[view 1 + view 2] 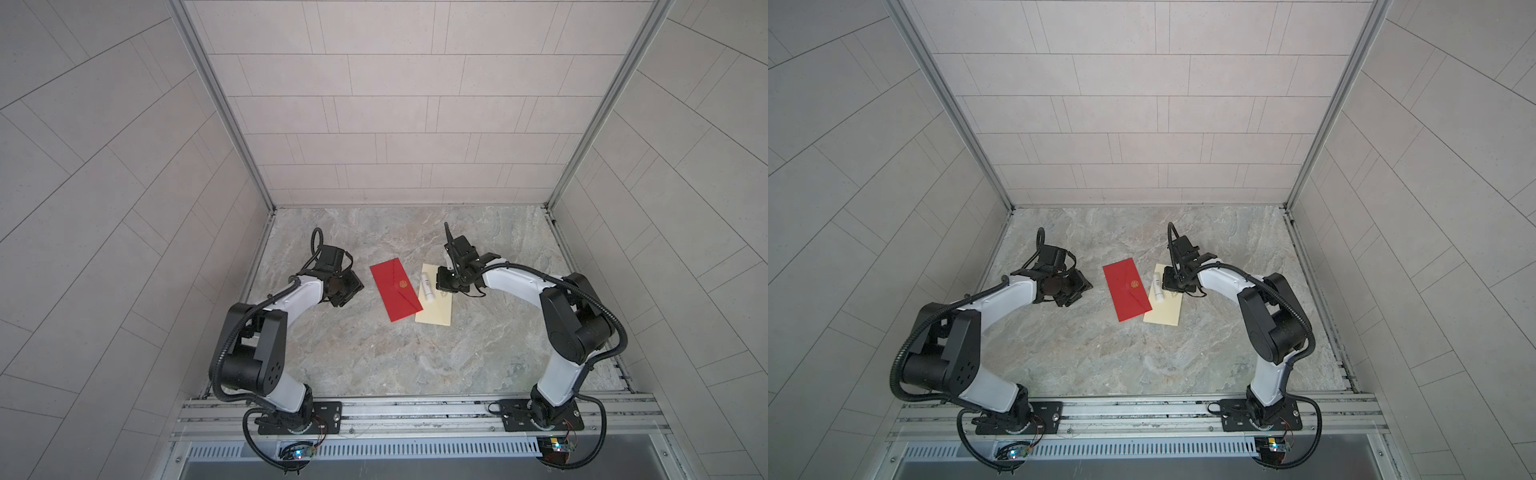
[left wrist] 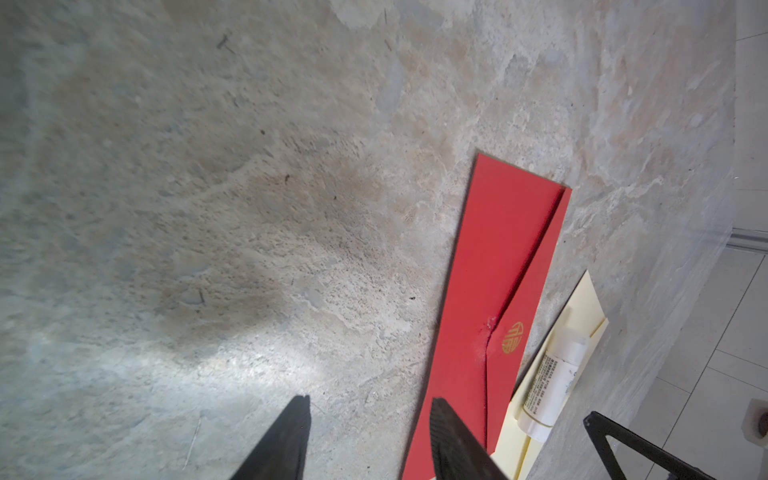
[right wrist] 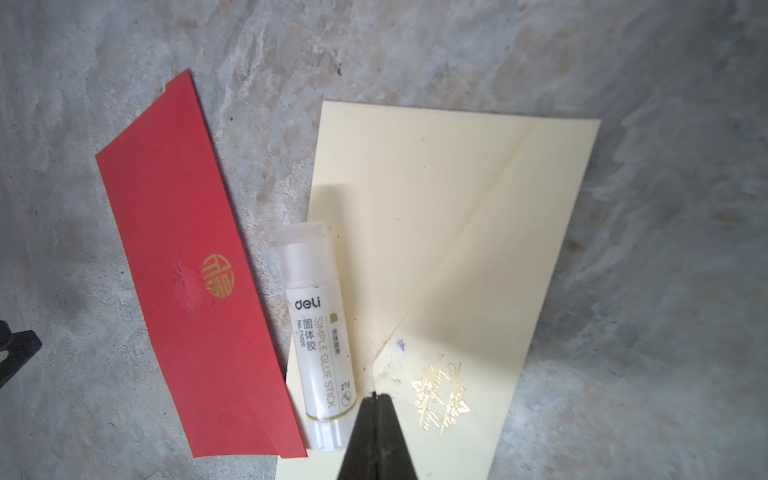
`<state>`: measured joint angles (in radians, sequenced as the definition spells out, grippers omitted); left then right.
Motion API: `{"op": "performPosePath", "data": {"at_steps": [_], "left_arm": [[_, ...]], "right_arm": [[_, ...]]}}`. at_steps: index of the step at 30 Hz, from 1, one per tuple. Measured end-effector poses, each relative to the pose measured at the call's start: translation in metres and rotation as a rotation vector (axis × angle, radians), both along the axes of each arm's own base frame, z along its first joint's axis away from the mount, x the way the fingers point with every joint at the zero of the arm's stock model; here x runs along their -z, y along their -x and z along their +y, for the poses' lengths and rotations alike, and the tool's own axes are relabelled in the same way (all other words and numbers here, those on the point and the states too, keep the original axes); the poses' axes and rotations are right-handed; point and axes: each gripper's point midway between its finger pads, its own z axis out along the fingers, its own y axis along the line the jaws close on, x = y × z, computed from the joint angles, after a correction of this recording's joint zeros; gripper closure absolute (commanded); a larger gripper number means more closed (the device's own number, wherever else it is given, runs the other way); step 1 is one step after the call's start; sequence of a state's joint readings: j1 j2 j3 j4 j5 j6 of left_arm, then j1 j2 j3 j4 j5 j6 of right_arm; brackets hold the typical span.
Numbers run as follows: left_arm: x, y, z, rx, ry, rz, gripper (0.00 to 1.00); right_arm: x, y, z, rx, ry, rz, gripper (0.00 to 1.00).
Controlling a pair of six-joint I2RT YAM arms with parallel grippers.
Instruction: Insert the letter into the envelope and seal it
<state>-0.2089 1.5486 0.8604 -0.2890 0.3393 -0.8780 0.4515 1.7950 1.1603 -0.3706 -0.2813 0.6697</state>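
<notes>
The cream envelope [image 3: 436, 208] lies flat on the marble table [image 1: 374, 353] with its flap down. A glue stick [image 3: 316, 324] rests on its edge, and the red envelope [image 3: 195, 266], probably my letter, touches one corner. It's light, thin, slippery paper, so I'd pry at the flap's tip. My right gripper [image 3: 376, 397] is pinched closed and empty there. My left gripper [image 2: 370, 401] stands apart, empty.

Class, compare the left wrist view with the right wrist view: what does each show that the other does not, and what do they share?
Only the left wrist view: the left gripper standing open, and a tiled wall.
Only the right wrist view: the right gripper shut, and gold lettering on the cream envelope.
Both: the red envelope, the glue stick, the cream envelope and the table.
</notes>
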Motion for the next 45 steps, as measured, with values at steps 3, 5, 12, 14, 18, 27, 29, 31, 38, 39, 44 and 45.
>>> {"op": "performPosePath", "data": {"at_steps": [3,5,12,14,18,27,29,31,38,39,44,45], "left_arm": [[0.0,0.0,-0.001,0.003,0.0,0.0,0.46],[0.0,0.0,-0.001,0.004,0.0,0.0,0.46],[0.0,0.001,-0.002,0.005,-0.001,0.0,0.46],[0.0,0.001,-0.002,0.006,-0.001,0.0,0.46],[0.0,0.0,-0.002,0.005,-0.004,-0.002,0.46],[0.001,0.0,0.0,0.0,-0.013,-0.004,0.46],[0.001,-0.001,0.0,-0.001,-0.016,-0.005,0.46],[0.001,-0.001,0.001,-0.003,-0.02,-0.005,0.46],[0.001,-0.001,0.006,0.0,-0.056,-0.007,0.46],[0.001,-0.001,0.007,-0.001,-0.064,-0.009,0.46],[-0.013,-0.006,0.023,-0.008,-0.164,-0.051,0.46],[-0.019,-0.007,0.028,-0.012,-0.194,-0.071,0.45]], "right_arm": [[0.012,0.001,0.002,-0.005,0.004,0.029,0.96],[0.024,0.003,0.003,-0.009,0.017,0.058,0.96],[0.033,0.005,0.004,-0.005,0.076,0.064,0.96],[0.034,0.005,0.003,-0.001,0.099,0.057,0.96],[0.035,0.006,0.004,-0.003,0.16,0.045,0.96],[0.037,0.007,0.004,-0.009,0.327,0.006,0.96],[0.037,0.007,0.004,-0.006,0.332,0.002,0.96],[0.036,0.007,0.004,-0.005,0.33,-0.003,0.96],[0.03,0.015,-0.014,0.012,0.323,0.013,0.94],[0.026,0.016,-0.019,0.019,0.325,0.016,0.94],[-0.046,0.003,-0.055,0.122,0.256,-0.129,0.86],[-0.068,-0.001,-0.065,0.155,0.234,-0.185,0.82]]}}
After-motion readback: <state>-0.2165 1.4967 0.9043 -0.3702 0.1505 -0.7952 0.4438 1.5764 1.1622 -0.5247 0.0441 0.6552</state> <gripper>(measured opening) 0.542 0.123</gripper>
